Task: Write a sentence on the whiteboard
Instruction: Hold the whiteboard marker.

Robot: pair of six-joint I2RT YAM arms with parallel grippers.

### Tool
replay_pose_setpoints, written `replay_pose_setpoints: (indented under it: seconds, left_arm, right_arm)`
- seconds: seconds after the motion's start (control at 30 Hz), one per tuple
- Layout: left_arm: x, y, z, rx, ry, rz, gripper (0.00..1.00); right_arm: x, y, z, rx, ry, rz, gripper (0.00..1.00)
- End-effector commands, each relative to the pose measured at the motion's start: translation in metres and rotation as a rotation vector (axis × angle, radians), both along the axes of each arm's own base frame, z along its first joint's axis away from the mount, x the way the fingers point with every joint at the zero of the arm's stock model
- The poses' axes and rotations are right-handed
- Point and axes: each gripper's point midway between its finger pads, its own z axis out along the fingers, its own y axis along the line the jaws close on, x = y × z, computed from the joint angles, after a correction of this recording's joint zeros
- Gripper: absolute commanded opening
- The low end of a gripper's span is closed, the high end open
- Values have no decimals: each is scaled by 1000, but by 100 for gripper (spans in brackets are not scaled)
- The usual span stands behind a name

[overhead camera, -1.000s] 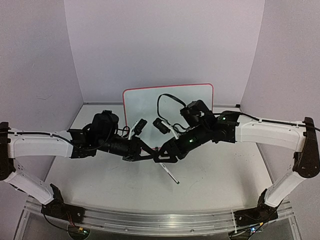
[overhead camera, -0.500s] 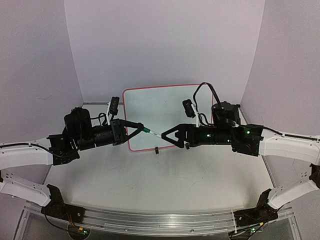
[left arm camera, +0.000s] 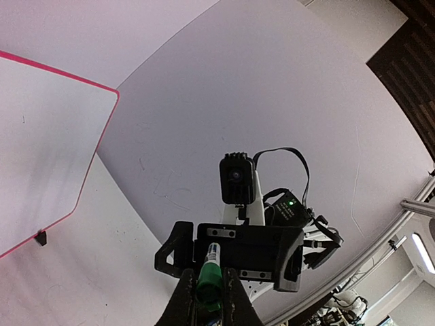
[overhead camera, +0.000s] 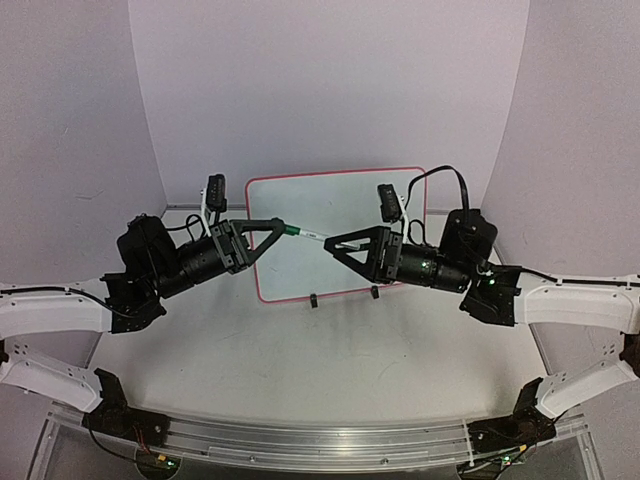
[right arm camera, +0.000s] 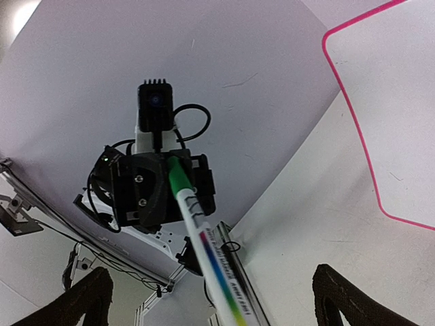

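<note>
Lifted off the bench [overhead camera: 300, 350], the marker [overhead camera: 303, 234] is sitting clenched in my left pincer [overhead camera: 278, 226]; I'm centring the released right pincer [overhead camera: 328, 243].

a robotics lab, set up as a small test cell. plain pale lilac backdrop panels [overhead camera: 330, 90] wall in the white table [overhead camera: 300, 370] behind and to both sides of the left gripper [overhead camera: 279, 224] and right gripper [overhead camera: 330, 245]. back from the grippers, at the table's near edge, an aluminium rail [overhead camera: 300, 438] carries the bolted arm bases and loose cabling. past the right gripper, beyond the backdrop's rim, dark ceiling slats [left arm camera: 414, 34] and a strip light [left arm camera: 423, 252] show. past the left gripper, bare metal framing [right arm camera: 15, 217] stands outside the cell.
</note>
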Motion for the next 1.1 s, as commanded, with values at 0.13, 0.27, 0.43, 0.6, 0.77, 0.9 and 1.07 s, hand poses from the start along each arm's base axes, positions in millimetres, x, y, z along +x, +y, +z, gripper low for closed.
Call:
replay_pose_setpoints:
  seconds: [0.13, 0.27, 0.43, 0.6, 0.77, 0.9, 1.07]
  left_arm:
    - [-1, -6, 13, -59, -45, -21, 0]
    - [0, -8, 9, -55, -40, -28, 0]
    - [-1, -10, 8, -52, -37, -40, 0]
    - [-2, -11, 8, -51, -27, -51, 0]
    - [-5, -10, 7, -47, -19, -64, 0]
    - [-7, -8, 5, -45, -10, -64, 0]
    - [-6, -7, 1, -29, -1, -58, 0]
  right_arm:
    - [-17, 13, 51, 130, -62, 119, 97]
    - [-17, 17, 53, 137, -64, 126, 95]
    - [-17, 17, 55, 144, -68, 122, 93]
    - [-16, 16, 58, 153, -72, 118, 90]
    - [-14, 15, 58, 153, -74, 106, 85]
    - [-13, 15, 58, 154, -74, 101, 82]
    - [-13, 17, 56, 152, -74, 102, 72]
